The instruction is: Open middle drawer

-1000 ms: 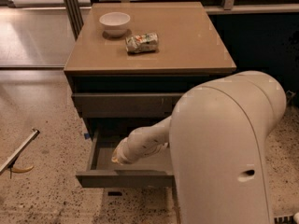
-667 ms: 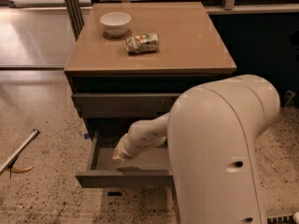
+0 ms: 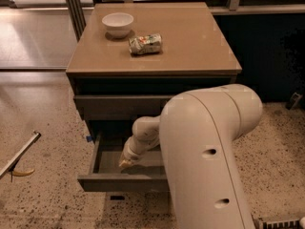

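The middle drawer (image 3: 119,181) sits low in the cabinet, under the brown worktop (image 3: 190,46). It is pulled out a good way toward the near side. Its flat grey front has no handle or knob at all. I can see the plain grey floor inside it on the left. The right part is hidden behind the big white arm (image 3: 209,147).

I think this drawer is hard and stiff, so it will not bend or break. It likely slides straight out and back, and no other way. The bit of the inside I can see has nothing in it, so I guess it pulls easily. The front is smooth, so a pull on the face would just slip. The best place to take hold looks like the top edge of the front, hooked from behind on the inside.

The claw (image 3: 126,162) is down inside the drawer, just behind the front and toward the left. It seems to be near or on the drawer floor, but I cannot be sure it touches. I cannot tell if the claw is open or closed, or if it grips anything.

On the worktop, far back, a white bowl (image 3: 117,23) sits near a crushed can (image 3: 145,44).
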### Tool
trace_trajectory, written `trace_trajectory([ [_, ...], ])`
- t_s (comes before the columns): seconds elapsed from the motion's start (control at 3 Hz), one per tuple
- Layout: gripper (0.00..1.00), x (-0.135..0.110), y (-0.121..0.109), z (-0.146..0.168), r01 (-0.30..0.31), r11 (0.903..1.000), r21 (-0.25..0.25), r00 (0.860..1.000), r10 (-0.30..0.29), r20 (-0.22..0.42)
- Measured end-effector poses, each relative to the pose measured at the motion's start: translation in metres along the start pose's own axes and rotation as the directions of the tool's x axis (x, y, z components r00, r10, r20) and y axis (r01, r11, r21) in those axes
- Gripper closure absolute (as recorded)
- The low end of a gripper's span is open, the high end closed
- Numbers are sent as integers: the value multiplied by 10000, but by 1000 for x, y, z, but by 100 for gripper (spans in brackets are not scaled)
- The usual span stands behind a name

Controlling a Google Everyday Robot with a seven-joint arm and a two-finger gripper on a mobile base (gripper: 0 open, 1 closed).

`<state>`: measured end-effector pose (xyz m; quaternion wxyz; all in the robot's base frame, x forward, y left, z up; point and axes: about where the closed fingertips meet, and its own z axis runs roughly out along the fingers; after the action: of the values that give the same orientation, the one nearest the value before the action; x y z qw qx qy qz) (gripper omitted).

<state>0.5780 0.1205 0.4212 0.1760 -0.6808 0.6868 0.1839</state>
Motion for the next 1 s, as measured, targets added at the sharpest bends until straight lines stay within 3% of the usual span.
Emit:
trace_trajectory([
  [0.33,81,17,10,18,-166,9983,-561,9998,173,116],
  [1.0,35,26,21,23,-319,9968,-727,9992,337,237],
])
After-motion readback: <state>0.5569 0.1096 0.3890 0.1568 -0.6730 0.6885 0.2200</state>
